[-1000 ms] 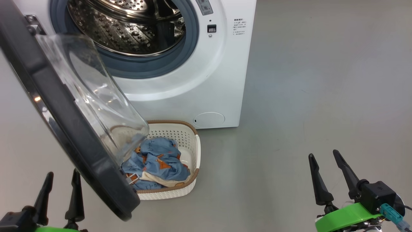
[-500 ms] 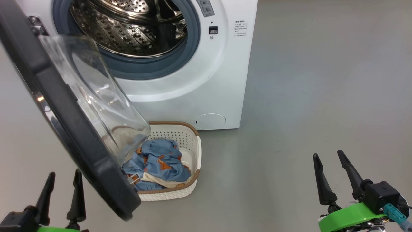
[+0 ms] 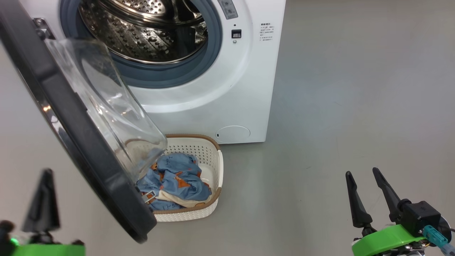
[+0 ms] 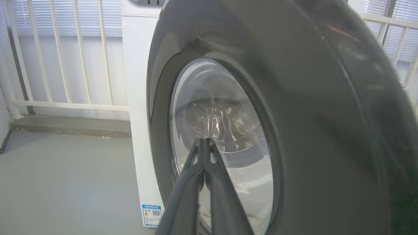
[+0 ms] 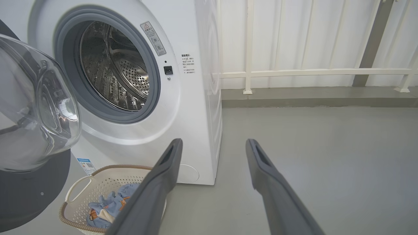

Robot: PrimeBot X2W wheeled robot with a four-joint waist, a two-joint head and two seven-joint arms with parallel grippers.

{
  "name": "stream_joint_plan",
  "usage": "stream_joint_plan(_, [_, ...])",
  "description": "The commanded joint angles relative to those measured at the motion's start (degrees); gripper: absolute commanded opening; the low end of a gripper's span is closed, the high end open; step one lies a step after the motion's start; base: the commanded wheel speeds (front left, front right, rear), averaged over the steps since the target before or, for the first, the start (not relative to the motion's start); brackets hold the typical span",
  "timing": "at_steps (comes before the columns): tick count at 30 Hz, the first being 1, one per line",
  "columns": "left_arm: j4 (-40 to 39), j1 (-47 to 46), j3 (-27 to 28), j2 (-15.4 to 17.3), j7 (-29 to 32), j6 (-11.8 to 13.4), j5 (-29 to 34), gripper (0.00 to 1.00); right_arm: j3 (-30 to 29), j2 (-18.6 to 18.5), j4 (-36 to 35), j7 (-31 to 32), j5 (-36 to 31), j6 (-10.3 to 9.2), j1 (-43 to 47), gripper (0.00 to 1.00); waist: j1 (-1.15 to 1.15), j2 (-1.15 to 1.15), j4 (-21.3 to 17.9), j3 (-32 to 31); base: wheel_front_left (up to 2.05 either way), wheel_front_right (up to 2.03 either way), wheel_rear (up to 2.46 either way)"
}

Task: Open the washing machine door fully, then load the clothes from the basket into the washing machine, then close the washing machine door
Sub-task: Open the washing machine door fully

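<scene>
Washing machine [image 3: 245, 89]: white front-loader on a grey floor [image 3: 348, 106], steel drum [image 3: 142, 32] exposed.

Washing machine door [image 3: 81, 149]: hinged on the machine's left and swung outward, with its glass bowl facing the machine.

Basket [image 3: 215, 161]: on the floor just in front of the machine's base, partly behind the door's lower edge.

Clothes [image 3: 177, 177]: heaped inside the basket.

Left pincer [image 4: 205, 142]: fingers pressed together and empty, on the door's outer side, pointing at its window.

Right pincer [image 3: 362, 172]: fingers apart and empty, well out from the machine's front, to its right.
</scene>
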Motion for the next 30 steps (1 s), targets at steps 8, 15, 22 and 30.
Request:
stream_joint_plan(8, [-20.36,-5.69,7.05,1.10,-0.69,-0.17,2.46,0.00,1.68,-0.06,-1.55,-0.28,0.11,0.36,-0.32,1.00,0.00,0.00,-0.02,0.25,0.00,0.00,0.00])
stream_joint_plan(15, [-28.44,-6.02,2.02,2.92,-0.69,-0.17,2.09,0.00,1.90,-0.06,-1.84,-0.28,0.12,0.36,-0.42,1.00,0.00,0.00,-0.11,0.44,0.00,0.00,0.00])
stream_joint_plan(22, [-31.06,-4.22,-12.47,6.04,-0.69,-0.17,1.82,0.00,2.57,-0.06,-1.94,-0.28,0.49,0.36,-0.35,1.00,0.00,0.00,-0.02,0.56,0.00,0.00,0.00])
stream_joint_plan(30, [-28.16,-2.45,-23.16,6.55,-0.69,-0.17,1.90,0.00,2.78,-0.06,-1.68,-0.28,0.93,0.36,-0.50,1.00,0.00,0.00,0.06,0.96,0.00,0.00,0.00])
